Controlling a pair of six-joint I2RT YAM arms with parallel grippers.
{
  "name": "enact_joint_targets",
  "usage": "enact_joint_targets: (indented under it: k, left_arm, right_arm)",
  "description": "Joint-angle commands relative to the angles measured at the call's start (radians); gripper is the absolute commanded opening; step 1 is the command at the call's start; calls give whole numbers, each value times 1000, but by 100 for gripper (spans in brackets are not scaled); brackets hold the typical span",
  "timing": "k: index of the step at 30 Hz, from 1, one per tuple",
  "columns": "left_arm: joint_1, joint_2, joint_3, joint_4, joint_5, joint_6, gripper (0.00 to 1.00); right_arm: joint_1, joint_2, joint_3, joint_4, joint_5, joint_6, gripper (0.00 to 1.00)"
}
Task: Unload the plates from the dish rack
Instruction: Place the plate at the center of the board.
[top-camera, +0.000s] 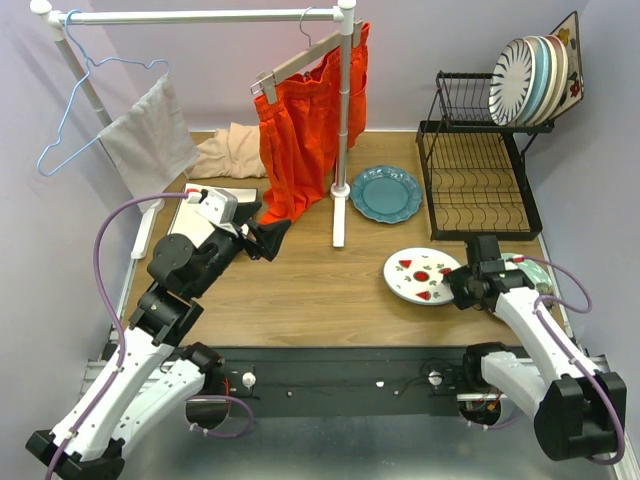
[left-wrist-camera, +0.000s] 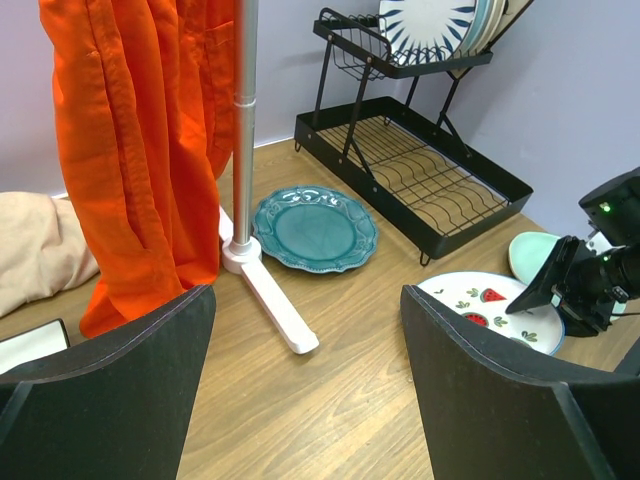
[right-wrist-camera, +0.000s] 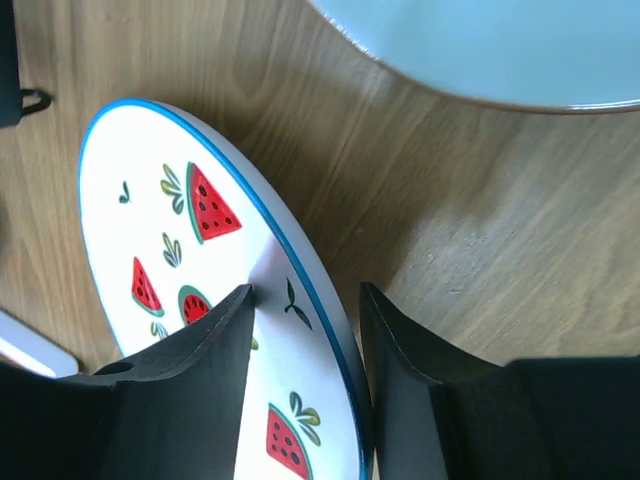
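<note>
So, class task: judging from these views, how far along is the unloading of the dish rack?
Done: a teal plate and a pale mint plate lie on the table. In hand: the right gripper straddles the rim of the watermelon plate, apparently setting it down. Left: several plates stand in the dish rack. The left gripper is open and empty.
</note>
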Motion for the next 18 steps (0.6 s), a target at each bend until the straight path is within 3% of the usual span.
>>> enact_joint_targets:
  k: [1, 16, 18]
  left_arm:
    - [2, -13, 2, 5, 12, -3, 84]
    - [2, -22, 2, 6, 9, -3, 84]
    - [2, -23, 2, 6, 8, -1, 84]
  right_arm:
    - [-3, 56, 24, -177, 132, 35, 54]
    - [-1, 50, 22, -186, 128, 12, 58]
    - [-3, 64, 28, -200, 138, 10, 62]
